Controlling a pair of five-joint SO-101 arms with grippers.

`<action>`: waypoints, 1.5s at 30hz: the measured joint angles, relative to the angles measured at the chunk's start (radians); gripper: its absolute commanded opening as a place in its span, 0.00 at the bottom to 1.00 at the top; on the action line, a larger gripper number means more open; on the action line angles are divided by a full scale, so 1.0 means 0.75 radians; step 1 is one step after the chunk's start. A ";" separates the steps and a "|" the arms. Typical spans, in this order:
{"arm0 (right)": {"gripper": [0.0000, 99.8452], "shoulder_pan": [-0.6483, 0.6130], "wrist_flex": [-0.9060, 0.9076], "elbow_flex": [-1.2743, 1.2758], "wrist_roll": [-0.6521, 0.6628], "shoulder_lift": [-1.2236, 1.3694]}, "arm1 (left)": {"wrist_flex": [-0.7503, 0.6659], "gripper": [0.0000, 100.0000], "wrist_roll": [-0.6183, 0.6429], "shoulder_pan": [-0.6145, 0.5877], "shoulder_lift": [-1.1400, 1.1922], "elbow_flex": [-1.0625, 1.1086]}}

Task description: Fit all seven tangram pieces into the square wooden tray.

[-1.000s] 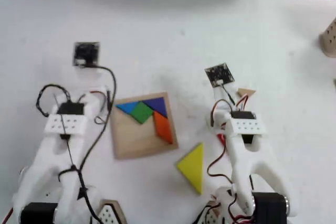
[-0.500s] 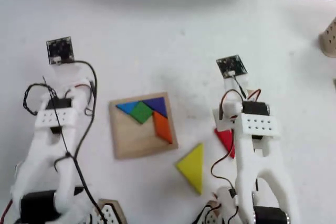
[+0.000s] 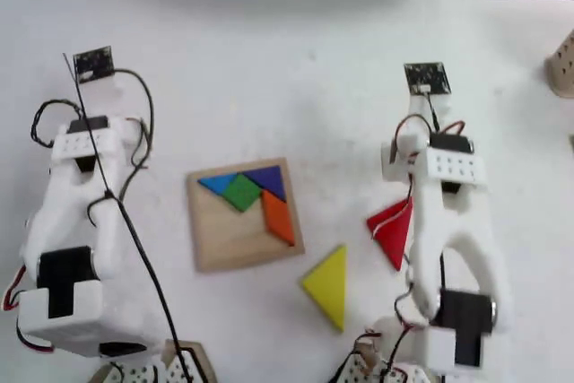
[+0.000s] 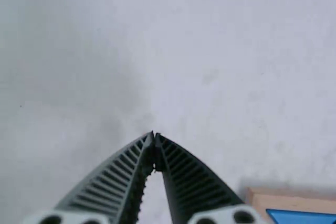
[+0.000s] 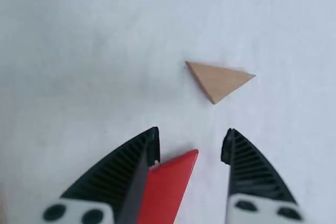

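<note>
The right gripper (image 5: 191, 134) stood wide open, short of a small bare-wood triangular tangram piece (image 5: 165, 187), probably to grasp it. The left gripper (image 4: 154, 139) was pinched shut, empty. The square wooden tray (image 3: 224, 244) lay between the arms, partly filled.

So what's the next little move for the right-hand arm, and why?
Probably move the right tool to the small bare-wood triangle. The tool is open with the triangle lying ahead of its fingertips, and that piece is not yet in the tray, which has bare space left.
</note>
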 measured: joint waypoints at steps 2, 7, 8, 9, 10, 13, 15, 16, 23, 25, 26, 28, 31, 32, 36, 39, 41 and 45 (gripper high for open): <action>0.20 0.000 -0.031 -0.100 0.033 0.137 | 0.000 0.02 -0.002 0.000 0.000 0.000; 0.20 0.031 -0.172 -0.274 0.127 0.442 | 0.006 0.02 -0.002 0.000 0.000 0.000; 0.20 0.047 -0.178 -0.301 0.131 0.489 | 0.006 0.02 -0.002 0.000 0.000 0.000; 0.20 0.065 -0.178 -0.336 0.131 0.526 | 0.006 0.02 -0.002 0.000 0.000 0.000; 0.19 0.080 -0.178 -0.372 0.131 0.556 | 0.006 0.02 -0.002 0.000 0.000 0.000; 0.19 0.104 -0.115 -0.466 0.117 0.622 | 0.006 0.02 -0.002 0.000 0.000 0.000; 0.19 0.104 -0.084 -0.505 0.094 0.653 | 0.006 0.02 -0.002 0.000 0.000 0.000; 0.19 0.104 -0.076 -0.516 0.088 0.663 | 0.006 0.02 -0.002 0.000 0.000 0.000; 0.19 0.104 -0.043 -0.528 0.084 0.677 | 0.006 0.02 -0.002 0.000 0.004 0.000; 0.19 0.104 -0.043 -0.528 0.084 0.677 | 0.006 0.02 -0.002 0.000 0.004 0.000; 0.19 0.104 -0.043 -0.528 0.084 0.677 | 0.006 0.02 -0.002 0.000 0.004 0.000; 0.19 0.104 -0.043 -0.528 0.084 0.677 | 0.006 0.02 -0.002 0.000 0.004 0.000; 0.12 0.104 -0.016 -0.528 0.086 0.677 | 0.006 0.02 -0.002 0.000 0.004 0.000; 0.08 0.104 -0.012 -0.528 0.086 0.677 | 0.006 0.02 -0.002 0.000 0.004 0.000; 0.02 0.110 -0.008 -0.540 0.086 0.679 | 0.006 0.02 -0.002 0.000 0.004 0.000; 0.05 0.106 0.012 -0.540 0.086 0.679 | 0.006 0.02 -0.002 0.000 0.004 0.000; 0.05 0.106 0.018 -0.540 0.102 0.679 | 0.006 0.02 -0.002 0.000 0.004 0.000; 0.05 0.106 0.053 -0.542 0.117 0.679 | 0.006 0.02 -0.002 0.000 0.004 0.000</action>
